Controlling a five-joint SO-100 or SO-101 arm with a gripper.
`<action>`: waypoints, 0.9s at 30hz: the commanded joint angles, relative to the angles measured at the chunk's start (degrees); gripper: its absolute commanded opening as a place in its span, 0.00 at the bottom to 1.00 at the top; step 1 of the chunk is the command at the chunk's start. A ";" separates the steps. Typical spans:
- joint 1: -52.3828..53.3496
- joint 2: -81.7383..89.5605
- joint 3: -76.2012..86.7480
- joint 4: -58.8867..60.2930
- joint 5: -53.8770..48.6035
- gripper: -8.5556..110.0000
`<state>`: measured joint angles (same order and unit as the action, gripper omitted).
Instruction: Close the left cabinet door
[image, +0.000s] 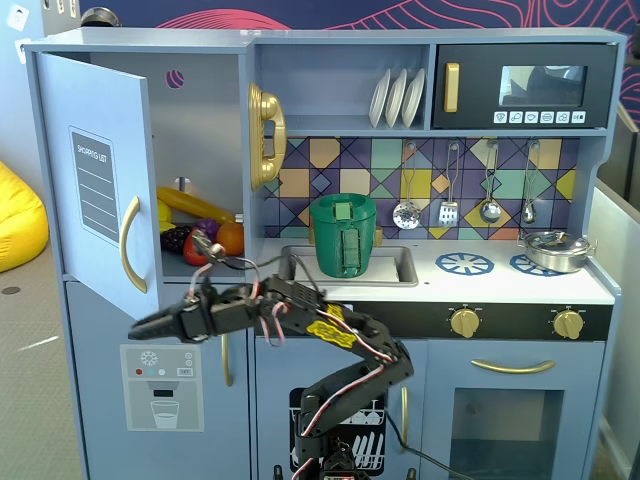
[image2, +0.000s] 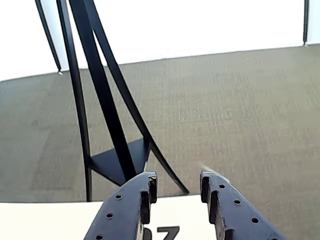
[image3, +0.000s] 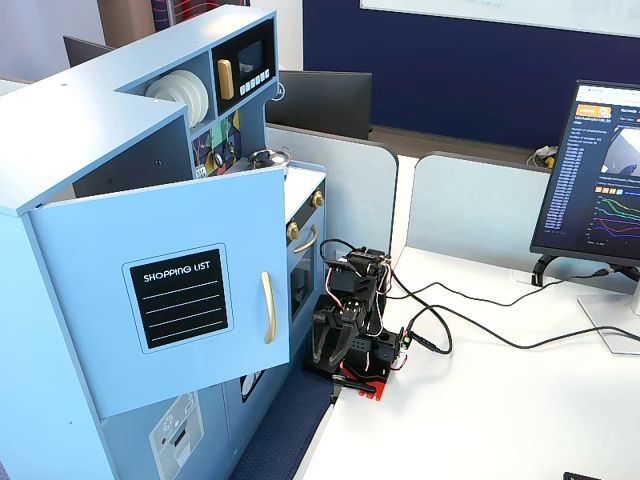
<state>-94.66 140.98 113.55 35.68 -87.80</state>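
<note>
At the upper left of the toy kitchen (image: 330, 60) in a fixed view, hanging partly open: the left cabinet door (image: 95, 170), its black shopping-list panel (image: 98, 198) and curved gold handle (image: 130, 245) facing out. Just below the door's lower edge, reaching leftward in front of the lower door with the printed dispenser (image: 163, 385): the black arm (image: 330, 345), ending in the gripper (image: 140, 325), apparently not touching the door. Inside the cabinet, lying on the shelf: toy food (image: 200, 225). Sitting in the sink (image: 395, 265): a green basket (image: 343, 235).

Seen from the side in a fixed view, swinging out at less than a right angle: the door (image3: 160, 300), arm base (image3: 350, 340) sitting on the white table (image3: 480, 400).

Through the wrist view, slightly parted and empty: both fingers (image2: 135, 200), pointing over grey carpet (image2: 225, 110) beside a black chair leg (image2: 102, 100).
</note>
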 joint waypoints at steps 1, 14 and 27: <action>-0.09 -7.82 -12.74 -2.37 -1.58 0.07; 7.47 -21.97 -28.30 -1.67 -6.06 0.07; 20.48 -14.77 -25.66 3.43 -5.01 0.07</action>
<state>-79.54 122.08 89.65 38.76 -92.99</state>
